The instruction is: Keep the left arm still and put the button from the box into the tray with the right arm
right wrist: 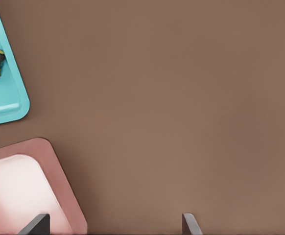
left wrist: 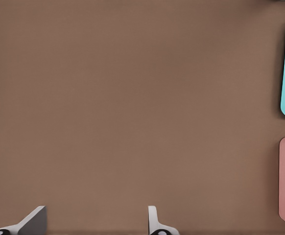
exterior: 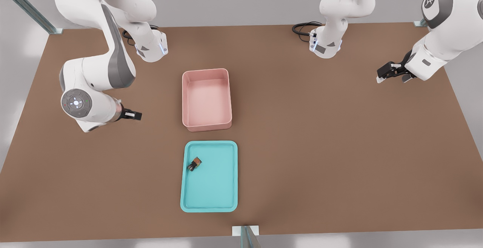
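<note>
On the brown table [exterior: 302, 146], at about 9 o'clock from the box [exterior: 206, 100] in the front view, my gripper [exterior: 133, 115] hovers above bare tabletop, fingers spread apart with nothing between them, as the wide gap between my 2 fingertips [right wrist: 35, 225] in the right wrist view shows. The button [exterior: 194, 163] lies in the tray [exterior: 209, 206], near its 11 o'clock corner, tipped on its side rather than standing on its base. The box looks empty, so I judge the placing done; what is left for me is at most to pull back. The box is smooth pink plastic with tall walls and rounded corners; the tray is shallow, turquoise, low-rimmed and slightly glossy; the button is a tiny black block with a round yellow cap.
</note>
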You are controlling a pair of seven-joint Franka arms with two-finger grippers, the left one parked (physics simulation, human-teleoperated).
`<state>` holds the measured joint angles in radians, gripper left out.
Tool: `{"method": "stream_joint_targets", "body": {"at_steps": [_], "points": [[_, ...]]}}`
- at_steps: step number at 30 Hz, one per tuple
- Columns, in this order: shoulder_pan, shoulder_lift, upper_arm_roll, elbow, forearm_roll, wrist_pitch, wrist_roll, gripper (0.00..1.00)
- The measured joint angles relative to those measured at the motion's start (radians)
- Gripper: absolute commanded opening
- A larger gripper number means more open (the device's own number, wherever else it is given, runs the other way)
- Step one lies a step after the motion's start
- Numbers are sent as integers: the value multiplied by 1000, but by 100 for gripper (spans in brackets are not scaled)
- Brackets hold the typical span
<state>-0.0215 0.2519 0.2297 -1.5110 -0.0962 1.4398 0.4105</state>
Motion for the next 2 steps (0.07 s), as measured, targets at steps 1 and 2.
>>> {"method": "stream_joint_targets", "body": {"at_steps": [1, 2], "points": [[3, -12, -9, -5, 3, 13, -14, 100], [3, -20, -16, -7, 6, 23, -28, 100]]}}
